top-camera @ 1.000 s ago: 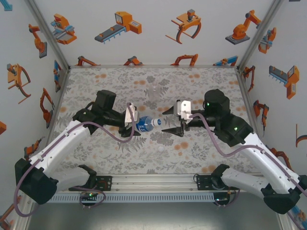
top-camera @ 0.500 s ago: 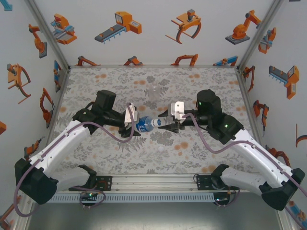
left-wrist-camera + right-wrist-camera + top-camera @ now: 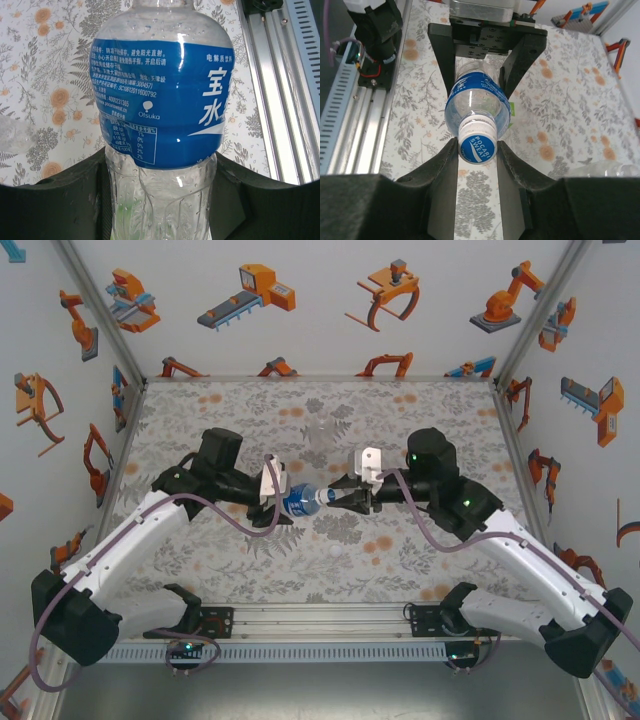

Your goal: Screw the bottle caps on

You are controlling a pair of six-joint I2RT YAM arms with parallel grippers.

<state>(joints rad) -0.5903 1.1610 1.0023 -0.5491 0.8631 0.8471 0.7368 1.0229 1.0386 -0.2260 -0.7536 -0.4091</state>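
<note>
Blue-labelled bottle (image 3: pixel 162 100) held sideways in left gripper (image 3: pixel 283 503), we note right gripper (image 3: pixel 338 499) clamped on its white cap (image 3: pixel 477 141)

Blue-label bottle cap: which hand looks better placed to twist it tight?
Right. The right hand pinches the white cap from both sides, while the left hand clamps the blue-label bottle by its body, likely steadying it.

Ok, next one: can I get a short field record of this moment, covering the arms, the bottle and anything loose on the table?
left gripper: shut on blue-labelled bottle, held sideways, neck toward right arm
right gripper: shut on white cap of that bottle
loose white cap: on floral table, near side of the held bottle
plain clear bottle: far middle of table, untouched
</note>
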